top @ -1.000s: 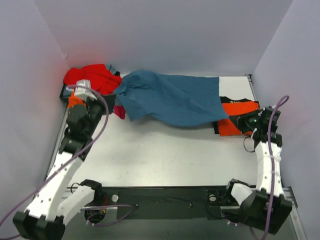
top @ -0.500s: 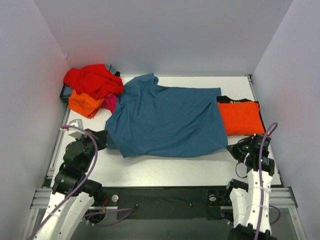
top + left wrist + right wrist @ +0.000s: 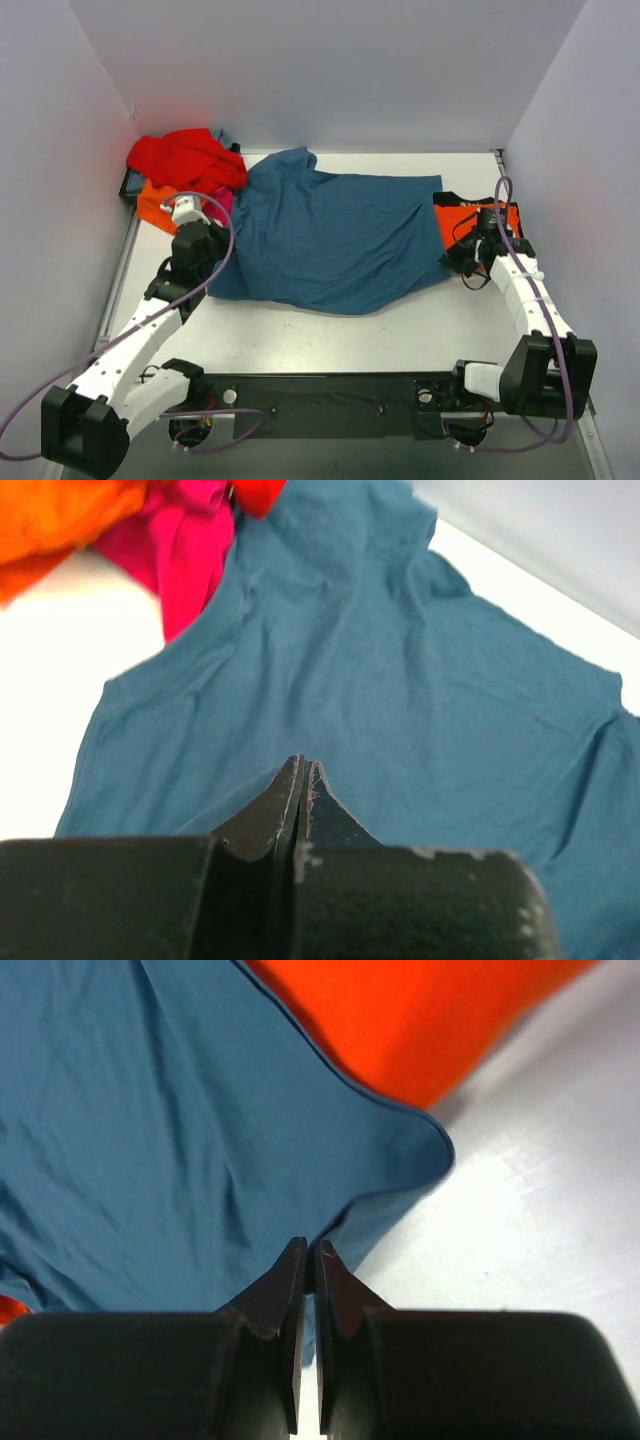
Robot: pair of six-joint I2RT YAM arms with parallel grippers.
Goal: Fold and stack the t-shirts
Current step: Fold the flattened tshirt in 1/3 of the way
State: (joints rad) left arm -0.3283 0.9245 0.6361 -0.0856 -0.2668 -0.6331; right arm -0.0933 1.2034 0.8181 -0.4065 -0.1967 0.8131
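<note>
The teal blue t-shirt [image 3: 340, 235] lies spread across the middle of the table. My left gripper [image 3: 210, 258] is shut on its left edge, and my right gripper [image 3: 452, 262] is shut on its near right corner. In the left wrist view the shut gripper [image 3: 302, 768] sits over teal cloth [image 3: 420, 680]. In the right wrist view the gripper [image 3: 312, 1252] pinches the teal hem [image 3: 150, 1110]. Red [image 3: 185, 160], orange [image 3: 160, 205] and magenta [image 3: 218, 205] shirts are piled at the back left. A folded orange shirt [image 3: 495, 228] lies at the right on a black one [image 3: 455, 198].
White walls [image 3: 320, 70] close in the table at the back and both sides. A black rail [image 3: 330, 390] with the arm bases runs along the near edge. Bare table [image 3: 330, 340] shows between the teal shirt and the rail.
The arms drew the teal shirt toward the near edge and spread it flat. They have since moved back away from the edge, carrying its near corners with them.
</note>
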